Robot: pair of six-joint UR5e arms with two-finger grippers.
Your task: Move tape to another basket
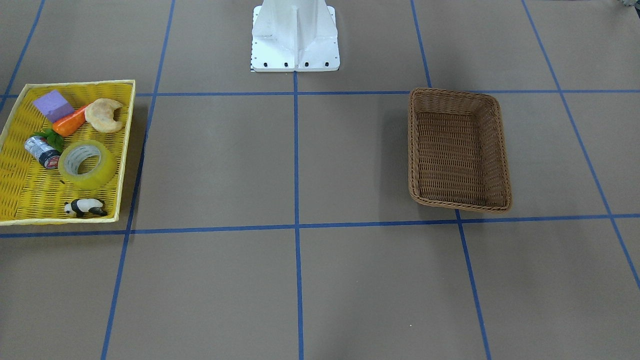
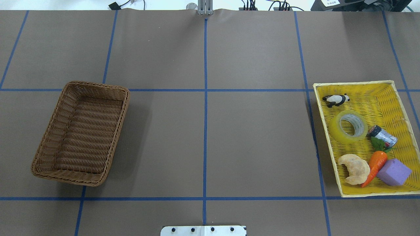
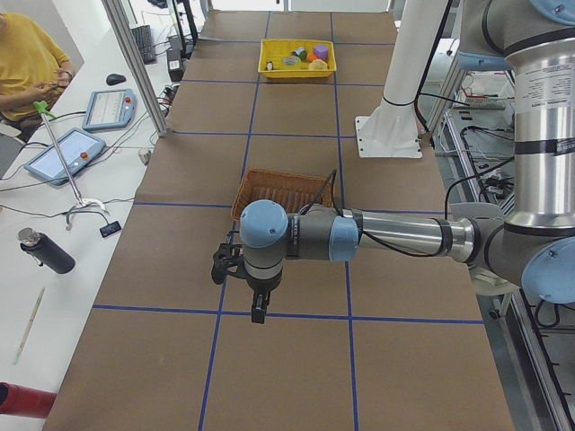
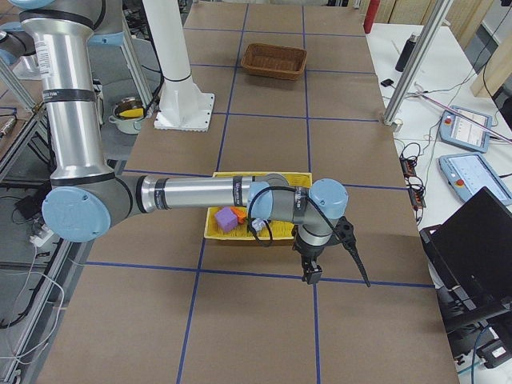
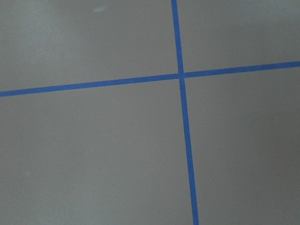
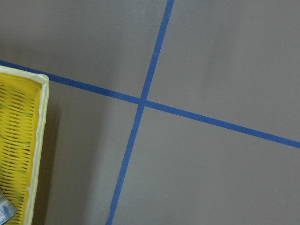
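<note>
1. Front-facing view: The tape is seen lying flat in the yellow tray, at the 9 o'clock side of the surface. A small can is seen just beside it at its 9 o'clock. A toy panda is seen near its 6 o'clock. The basket is seen at the 3 o'clock side, well apart, with nothing in it. No claw is shown here.

2. Overhead view: The sides are swapped here. The tape is seen at 3 o'clock and the basket at 9 o'clock. The tape has not been picked up. It is judged that no part of the task is done yet.

3. Left side view: The left claw is seen hanging over bare surface, at the 6 o'clock side of the basket. Whether it is apart or together cannot be told from here.

4. Right side view: The right claw is seen hanging over bare surface, just past the 6 o'clock edge of the yellow tray. Whether it is apart or together cannot be told. No tape is seen in it. This claw is the one nearer the tape.

5. Left wrist view: Only bare surface and blue lines are shown. No claw and no tape are seen.

6. Right wrist view: A corner of the yellow tray is seen at 9 o'clock. The tape is not shown. Grabbing, carrying and putting down are all judged to be left.
</note>
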